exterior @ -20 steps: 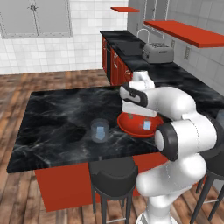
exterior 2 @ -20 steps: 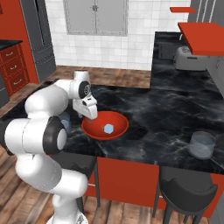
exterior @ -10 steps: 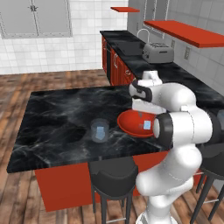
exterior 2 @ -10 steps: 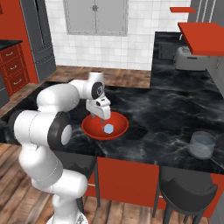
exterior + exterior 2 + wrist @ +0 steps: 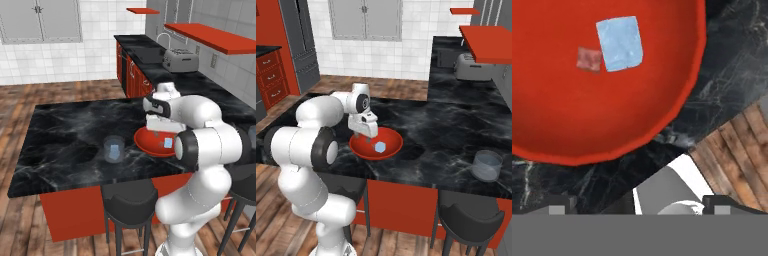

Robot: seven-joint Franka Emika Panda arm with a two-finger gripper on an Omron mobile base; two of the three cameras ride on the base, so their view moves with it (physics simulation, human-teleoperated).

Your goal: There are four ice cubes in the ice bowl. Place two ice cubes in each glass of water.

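No text, label, brand, number or sign can be read on anything in these views; every surface is plain and unmarked.

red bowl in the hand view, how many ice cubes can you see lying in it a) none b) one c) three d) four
b: a single pale-blue ice cube lies on the glossy inside of the red bowl, with only a faint reddish patch beside it.
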